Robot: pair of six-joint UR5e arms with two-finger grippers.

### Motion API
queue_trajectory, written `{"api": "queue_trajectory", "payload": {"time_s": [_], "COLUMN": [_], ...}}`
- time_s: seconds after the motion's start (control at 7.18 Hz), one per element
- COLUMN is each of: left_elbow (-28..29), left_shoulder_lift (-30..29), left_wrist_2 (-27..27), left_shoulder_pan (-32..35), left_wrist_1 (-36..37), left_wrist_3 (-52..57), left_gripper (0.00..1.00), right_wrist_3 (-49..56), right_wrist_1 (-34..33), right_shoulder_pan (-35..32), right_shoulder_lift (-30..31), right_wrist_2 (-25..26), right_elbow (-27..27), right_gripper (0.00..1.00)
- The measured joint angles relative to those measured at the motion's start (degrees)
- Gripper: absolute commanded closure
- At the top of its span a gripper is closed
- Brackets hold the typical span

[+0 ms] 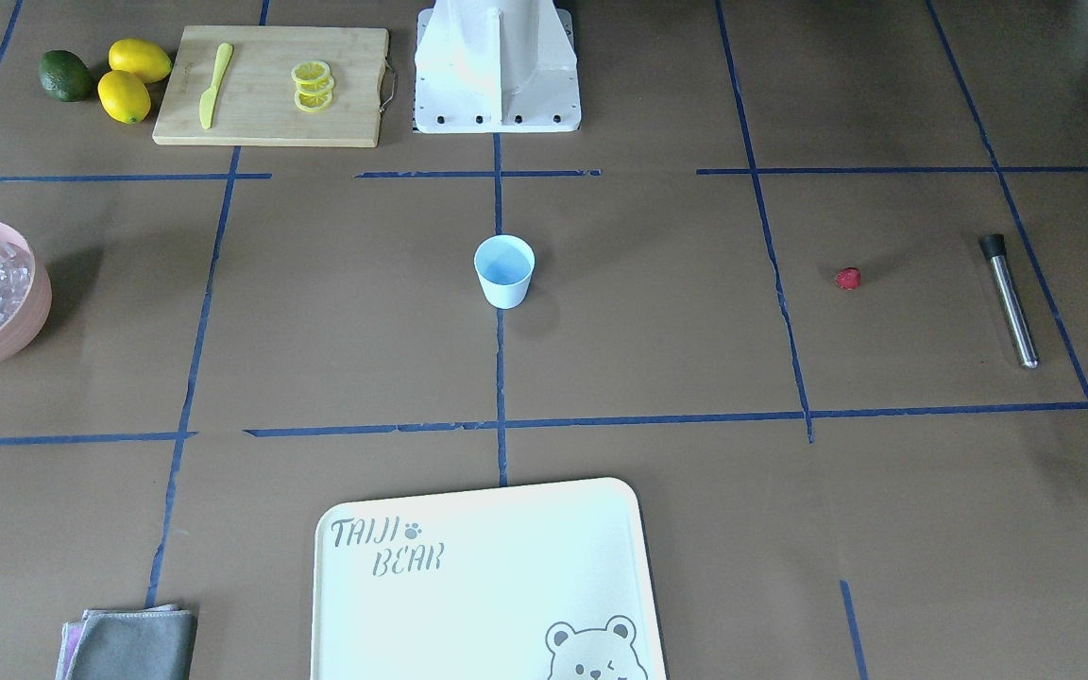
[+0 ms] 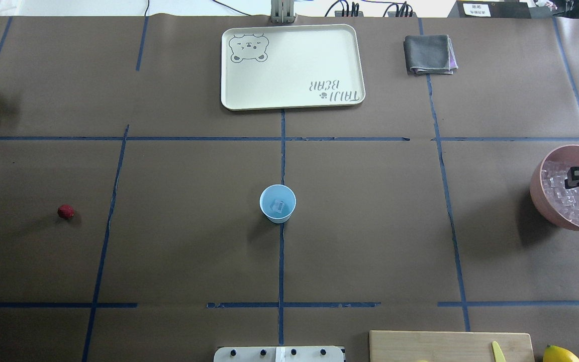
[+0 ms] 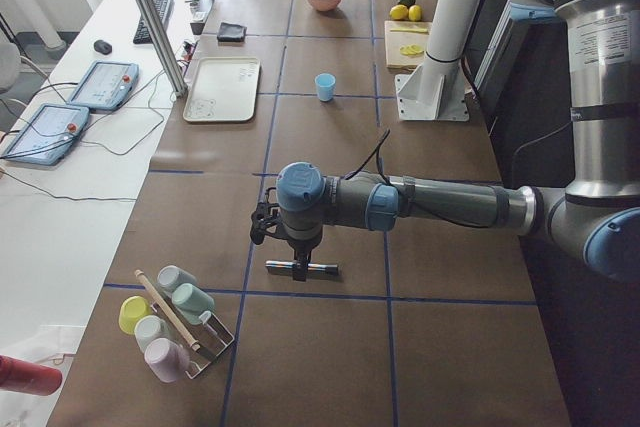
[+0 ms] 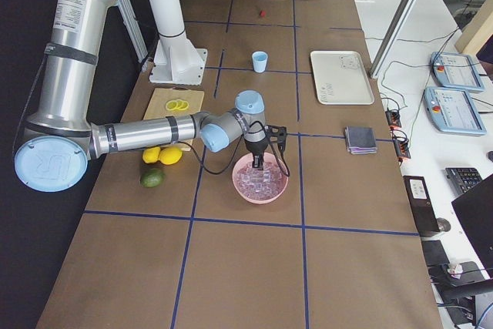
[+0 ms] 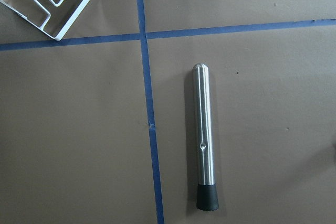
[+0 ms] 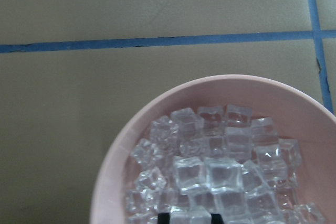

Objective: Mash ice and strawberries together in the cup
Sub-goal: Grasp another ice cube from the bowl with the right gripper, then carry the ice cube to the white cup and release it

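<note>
The right gripper [image 6: 189, 217] is down in the pink bowl [image 2: 538, 196] at the table's right end, fingertips [image 6: 164, 217] either side of an ice [image 6: 207, 174] cube, pinching it. Ice-loading, I'd say: next it needs a firm lift over to the cup [image 2: 278, 203] mid-table, one cube inside. The strawberry [image 2: 66, 211] lies toward the left end, where the left gripper [image 3: 296, 257] hovers over the muddler [image 5: 203, 140], state unclear.

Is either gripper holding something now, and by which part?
Left gripper: nothing; the muddler lies untouched. Right gripper: jaws grip an ice cube in the pink bowl.
</note>
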State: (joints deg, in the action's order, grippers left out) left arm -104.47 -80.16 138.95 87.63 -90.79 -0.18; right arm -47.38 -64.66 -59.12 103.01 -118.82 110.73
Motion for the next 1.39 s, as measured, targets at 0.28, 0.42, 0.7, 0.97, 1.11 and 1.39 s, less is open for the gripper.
{"api": "queue_trajectory", "payload": {"time_s": [0.28,0.42,0.7,0.97,1.11,1.39], "left_elbow": [-0.03,-0.03,-0.12,-0.17,-0.12,-0.07], "left_shoulder_lift": [0.02,0.06,0.47,0.67,0.69,0.7], "left_wrist_2": [0.03,0.06,0.07,0.01,0.01,0.02], "left_shoulder_pan": [0.02,0.05,0.04,0.0,0.0,0.0], "left_wrist_1": [0.0,0.0,-0.06,-0.09,-0.09,-0.09], "left_wrist_3": [0.0,0.0,0.02,0.02,0.01,-0.06], "left_gripper": [0.0,0.0,0.0,0.0,0.0,0.0], "right_wrist_3": [-7.23,-14.52,-32.36,-45.62,-48.87,-51.37], "right_wrist_1": [-0.1,-0.06,-0.26,-3.3,-7.58,-12.86], "right_shoulder_pan": [0.08,0.57,5.95,14.69,19.58,26.64], "right_shoulder_lift": [-0.92,-3.3,-14.09,-27.22,-34.4,-44.92], "right_wrist_2": [-4.55,-7.37,-11.65,-9.16,-4.34,4.64], "right_elbow": [6.0,8.28,9.78,7.56,5.28,-2.04], "right_gripper": [1.0,1.0,1.0,1.0,1.0,1.0]}}
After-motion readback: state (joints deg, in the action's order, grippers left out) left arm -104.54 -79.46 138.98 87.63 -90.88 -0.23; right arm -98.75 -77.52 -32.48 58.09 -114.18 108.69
